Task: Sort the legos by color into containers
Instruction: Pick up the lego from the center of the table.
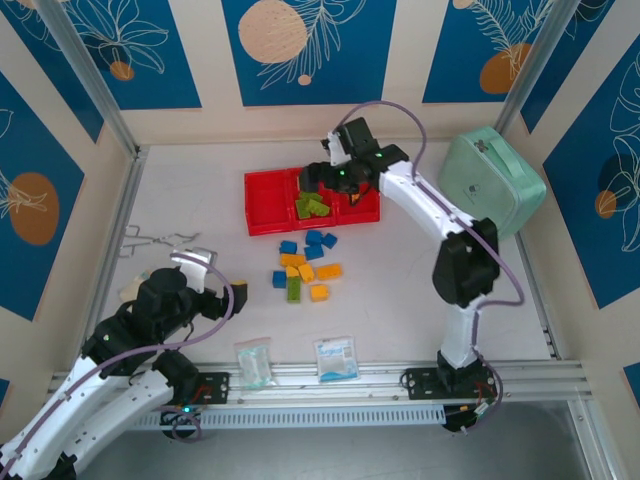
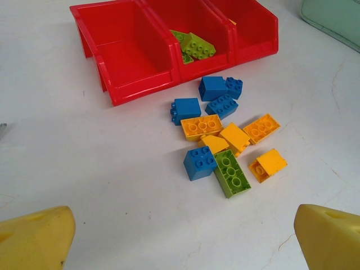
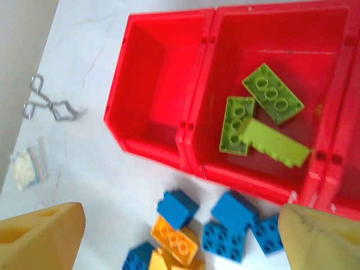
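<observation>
1. The right gripper (image 1: 333, 177) hangs over the middle bin (image 3: 281, 50) of the red tray (image 1: 262, 210). Its jaws are apart and hold nothing. Three green bricks (image 3: 264, 109) lie right beneath it.
2. The loose legos (image 1: 305, 268) sit on the tabletop (image 1: 420, 300) just past the tray's near wall, back toward that arm's base. They are blue and orange-yellow, plus one lone green brick (image 2: 232, 171).
3. That brick's long axis points roughly toward the tray, not toward the left gripper (image 2: 183, 239), which is wide open, empty and, I'd say, slightly nearer.
4. The tabletop is white and faintly veined. A mint case (image 1: 495, 180) sits beside the right arm, with blue leaf-print walls (image 1: 310, 40) around.
</observation>
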Tool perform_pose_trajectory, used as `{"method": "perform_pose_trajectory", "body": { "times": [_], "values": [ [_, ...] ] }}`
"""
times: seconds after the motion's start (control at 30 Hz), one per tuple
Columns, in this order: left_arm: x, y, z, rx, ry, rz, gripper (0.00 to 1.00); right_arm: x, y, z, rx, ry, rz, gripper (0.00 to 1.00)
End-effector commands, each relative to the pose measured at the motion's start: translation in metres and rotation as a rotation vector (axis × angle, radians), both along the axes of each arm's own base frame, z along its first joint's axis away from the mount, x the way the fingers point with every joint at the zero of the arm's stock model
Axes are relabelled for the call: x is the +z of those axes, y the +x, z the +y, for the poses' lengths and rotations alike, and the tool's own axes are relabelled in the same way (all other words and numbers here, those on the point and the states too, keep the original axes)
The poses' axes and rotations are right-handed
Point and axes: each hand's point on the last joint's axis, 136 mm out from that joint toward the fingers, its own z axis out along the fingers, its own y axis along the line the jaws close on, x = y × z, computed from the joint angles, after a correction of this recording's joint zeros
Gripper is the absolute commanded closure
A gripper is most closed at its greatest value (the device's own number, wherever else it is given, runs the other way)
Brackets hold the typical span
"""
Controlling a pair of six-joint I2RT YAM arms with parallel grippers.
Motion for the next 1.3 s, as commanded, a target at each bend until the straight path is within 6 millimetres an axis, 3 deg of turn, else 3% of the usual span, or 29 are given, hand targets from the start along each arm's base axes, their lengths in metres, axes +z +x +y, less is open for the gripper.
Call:
{"method": "perform_pose_trajectory", "body": {
  "times": [0.0, 0.23, 0.47, 0.93, 1.13, 1.27],
  "values": [
    [0.001, -0.002, -0.005, -0.028, -0.006, -0.006, 0.01, -0.017, -0.024, -0.009, 0.161, -0.071, -0.11, 0.12],
    [0.0, 0.001, 0.004, 0.027, 0.013, -0.006, 0.01, -0.054, -0.082, -0.03, 0.581, -0.338, -0.468, 0.09],
    [-0.001, 0.0, 0.002, 0.013, 0.009, 0.005, 0.01, -0.122, -0.122, -0.049, 0.905, -0.554, -0.421, 0.12],
    [-0.002, 0.002, 0.009, 0.055, 0.021, 0.002, 0.01, -0.173, -0.121, -0.02, 1.059, -0.58, -0.459, 0.19],
    [-0.001, 0.001, 0.008, 0.044, 0.019, 0.0, 0.01, -0.18, -0.125, -0.011, 1.111, -0.585, -0.456, 0.2],
    [0.0, 0.001, 0.008, 0.044, 0.015, -0.006, 0.01, -0.184, -0.125, -0.009, 1.113, -0.572, -0.418, 0.26]
  ]
}}
